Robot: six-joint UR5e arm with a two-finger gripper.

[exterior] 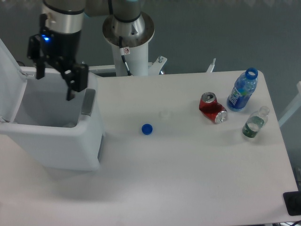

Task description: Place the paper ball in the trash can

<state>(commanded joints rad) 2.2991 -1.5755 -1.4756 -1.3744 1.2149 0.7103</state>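
Note:
The trash can (pixel 61 146) is a large white bin at the left of the table, its lid (pixel 7 80) swung open to the left and a grey tab (pixel 88 101) on its right rim. My gripper (pixel 56 84) hangs over the bin's open mouth with its two black fingers spread apart and nothing between them. I cannot make out the paper ball; the pale grey inside of the bin shows no clear shape.
A blue bottle cap (pixel 147 129) and a clear cap (pixel 164 114) lie mid-table. A crushed red can (pixel 213 108), a blue bottle (pixel 243 90) and a small clear bottle (pixel 254 123) are at the right. The arm's white base (pixel 128 33) stands behind.

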